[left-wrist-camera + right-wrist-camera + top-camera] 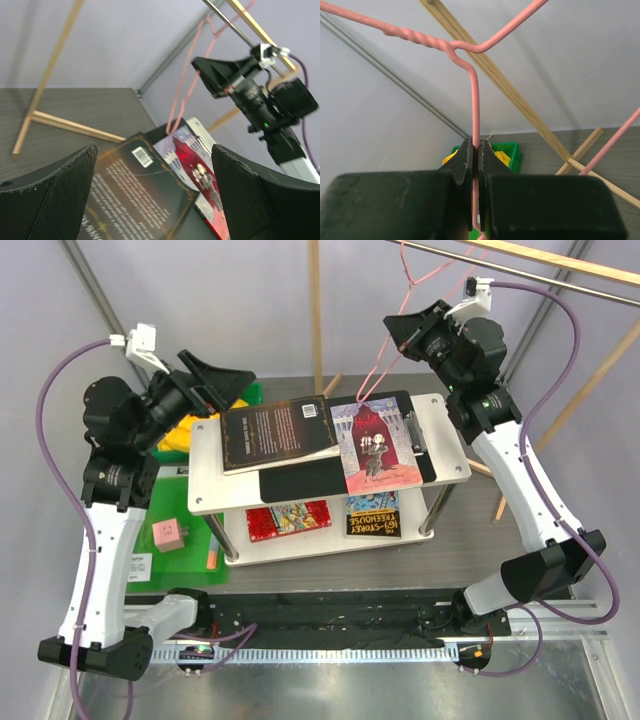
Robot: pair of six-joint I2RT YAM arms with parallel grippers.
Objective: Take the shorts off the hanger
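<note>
Up high, the right end effector is pinched shut on the pink hanger, which hangs bare from the metal rail. The left end effector gapes wide with nothing in it. The yellow shorts lie in the green bin.

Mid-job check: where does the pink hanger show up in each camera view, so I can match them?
Top external: the hanger is upper centre-right, a thin wire slanting down to the left.
Left wrist: the hanger is upper centre, slanting down left of the far arm.
Right wrist: the hanger is dead centre and runs vertically.
Shared landmark: the right gripper, shut on the wire.
</note>
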